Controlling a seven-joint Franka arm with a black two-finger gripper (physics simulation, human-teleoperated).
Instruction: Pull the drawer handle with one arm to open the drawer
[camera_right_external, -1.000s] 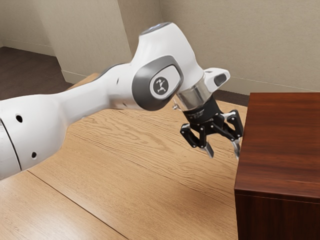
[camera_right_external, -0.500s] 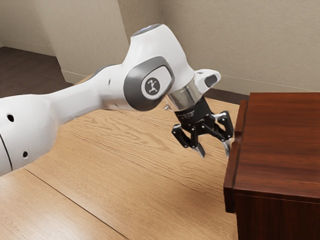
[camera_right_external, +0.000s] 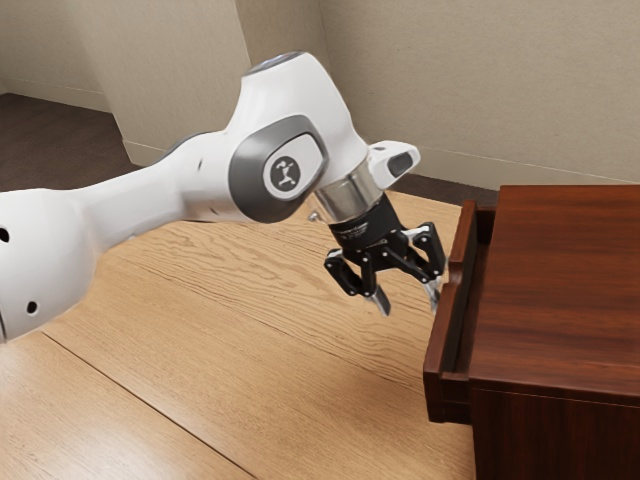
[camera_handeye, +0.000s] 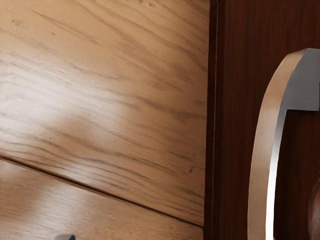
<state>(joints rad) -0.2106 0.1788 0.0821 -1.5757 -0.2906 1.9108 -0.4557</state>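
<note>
A dark red-brown wooden cabinet stands at the exterior view's right. Its top drawer juts out a short way toward the arm, with a dark gap behind its front panel. My black gripper hangs just in front of that panel, fingers spread apart and open; the finger nearer the drawer sits right against the panel. In the wrist view a curved silver handle arcs over the dark drawer front, very close to my hand.
The cabinet rests on a light oak table, whose grain also appears in the wrist view. Beige walls and a dark floor lie behind. The white arm crosses from the exterior view's left.
The drawer went from flush with the cabinet to sticking out toward the exterior view's left. My gripper moved the same way with it, fingers staying spread.
</note>
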